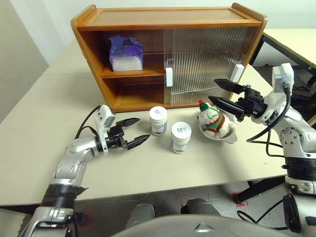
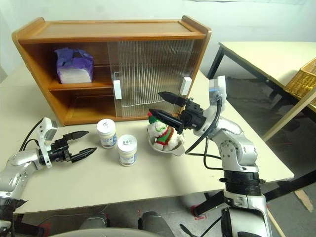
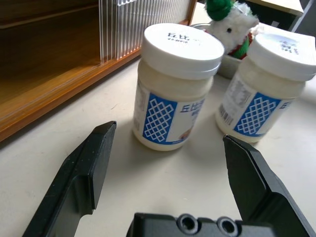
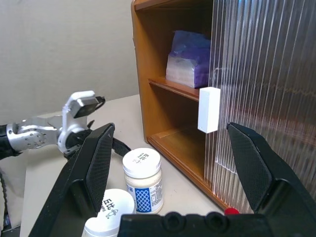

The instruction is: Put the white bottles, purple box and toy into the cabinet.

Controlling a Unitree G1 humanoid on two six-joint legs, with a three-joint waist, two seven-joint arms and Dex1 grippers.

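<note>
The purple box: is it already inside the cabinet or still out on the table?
Inside. The purple box sits on the upper shelf of the cabinet, in the open left half beside the ribbed sliding doors.

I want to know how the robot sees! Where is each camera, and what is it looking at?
Head, both eyes: look down at the table, cabinet, two bottles and toy; both arms show.
Left wrist: sits behind the open left gripper, facing the nearer bottle.
Right wrist: sits behind the open right gripper, facing the purple box.
Shared: both wrist views show both bottles.
</note>
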